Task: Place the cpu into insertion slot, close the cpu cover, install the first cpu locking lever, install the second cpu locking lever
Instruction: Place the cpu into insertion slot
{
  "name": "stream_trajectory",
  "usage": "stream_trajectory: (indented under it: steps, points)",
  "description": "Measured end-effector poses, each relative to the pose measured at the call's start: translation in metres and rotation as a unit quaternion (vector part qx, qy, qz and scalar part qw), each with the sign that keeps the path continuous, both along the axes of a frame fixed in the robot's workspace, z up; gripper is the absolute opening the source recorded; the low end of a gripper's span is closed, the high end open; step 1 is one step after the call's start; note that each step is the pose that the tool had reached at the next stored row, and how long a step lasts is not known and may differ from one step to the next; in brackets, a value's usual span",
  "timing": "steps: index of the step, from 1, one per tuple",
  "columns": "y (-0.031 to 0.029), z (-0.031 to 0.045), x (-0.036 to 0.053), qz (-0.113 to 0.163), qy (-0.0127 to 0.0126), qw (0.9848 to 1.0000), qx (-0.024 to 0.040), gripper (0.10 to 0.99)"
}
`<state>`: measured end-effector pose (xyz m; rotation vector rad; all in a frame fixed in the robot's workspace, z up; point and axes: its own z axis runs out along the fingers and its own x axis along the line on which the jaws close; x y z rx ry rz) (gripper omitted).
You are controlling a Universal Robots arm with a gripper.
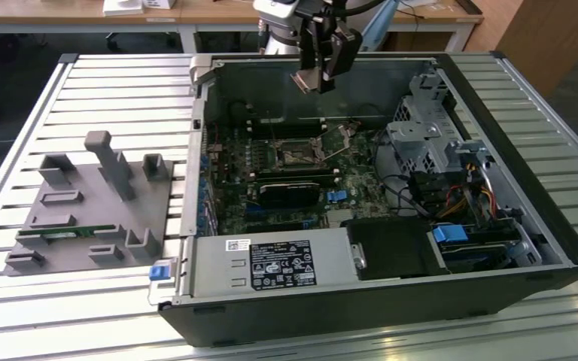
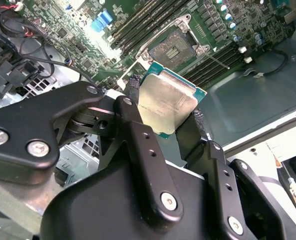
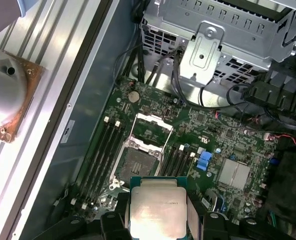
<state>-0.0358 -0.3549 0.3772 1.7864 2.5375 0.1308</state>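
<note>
My gripper point(image 1: 318, 73) hangs above the back of the open computer case, shut on the cpu point(image 1: 307, 80). In both wrist views the cpu point(image 2: 167, 102) point(image 3: 157, 210) is a silver-grey square chip clamped by its edges between the black fingers point(image 2: 134, 131). The gripper point(image 2: 166, 110) point(image 3: 157, 217) holds it well above the board. The insertion slot point(image 1: 296, 154) point(image 2: 175, 50) point(image 3: 138, 164) lies bare on the green board, a dark square between the memory slots. The cpu cover point(image 3: 150, 129) stands flipped open beside the slot.
The case walls point(image 1: 439, 68) ring the board. A silver drive cage point(image 1: 420, 143) and cables point(image 1: 420, 195) crowd the exterior view's right. A black card point(image 1: 289, 192) and the power supply point(image 1: 269, 263) lie nearer the front. A grey fixture plate point(image 1: 88, 210) sits outside on the slatted table.
</note>
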Motion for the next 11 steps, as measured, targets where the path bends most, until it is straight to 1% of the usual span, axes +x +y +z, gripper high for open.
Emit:
stream_trajectory:
  steps: [11]
  points:
    - [0.0,-0.0002,0.0,-0.016,0.0,0.9999,0.0,0.541]
